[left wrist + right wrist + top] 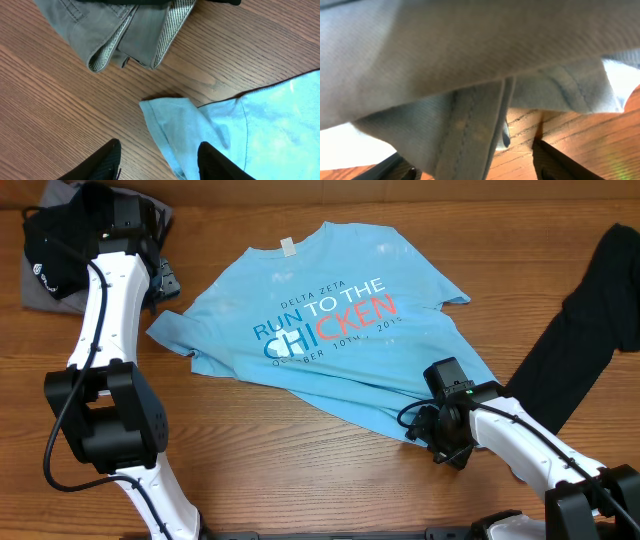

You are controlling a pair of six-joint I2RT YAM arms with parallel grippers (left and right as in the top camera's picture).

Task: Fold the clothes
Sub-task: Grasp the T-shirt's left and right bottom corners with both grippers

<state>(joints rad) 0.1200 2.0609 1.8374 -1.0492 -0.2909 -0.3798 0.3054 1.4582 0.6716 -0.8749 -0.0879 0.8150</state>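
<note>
- T-shirt (420, 340): soft, matt knit cloth, stitched hem.
- Table (260, 470): wood, visible grain, faint sheen.
- Grey garment (75, 20) beside T-shirt: woven matt cloth.

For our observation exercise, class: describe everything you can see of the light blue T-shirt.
The T-shirt is light sky-blue, soft knit, lying front up, spread but wrinkled on the wooden table, collar toward the far side. Its chest reads "DELTA ZETA RUN TO THE CHICKEN" in white, blue and red. A white label shows at the collar. One stitched sleeve hem lies just ahead of the open left gripper; the bottom hem hangs between the open jaws of the right gripper.
</note>
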